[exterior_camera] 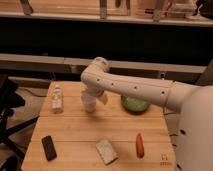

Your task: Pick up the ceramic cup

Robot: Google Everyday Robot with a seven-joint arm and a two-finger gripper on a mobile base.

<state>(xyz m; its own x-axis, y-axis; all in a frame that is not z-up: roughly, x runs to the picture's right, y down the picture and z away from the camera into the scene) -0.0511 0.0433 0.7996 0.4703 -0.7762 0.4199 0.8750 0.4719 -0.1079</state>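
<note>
The ceramic cup point(89, 105), small and white, stands upright on the wooden table point(75, 132) at the back middle. My gripper point(92, 96) hangs down from the white arm point(135, 89) right over the cup and covers part of its top; most of the cup shows. The arm reaches in from the right, with its wrist joint bent above the cup. The cup looks to be resting on the table.
A wide green bowl point(134, 104) sits just right of the cup, partly behind the arm. A small white bottle point(57, 98) stands to the left. Near the front lie a black flat object point(48, 147), a pale block point(106, 151) and a red stick-shaped item point(139, 145). A black chair point(7, 107) is left of the table.
</note>
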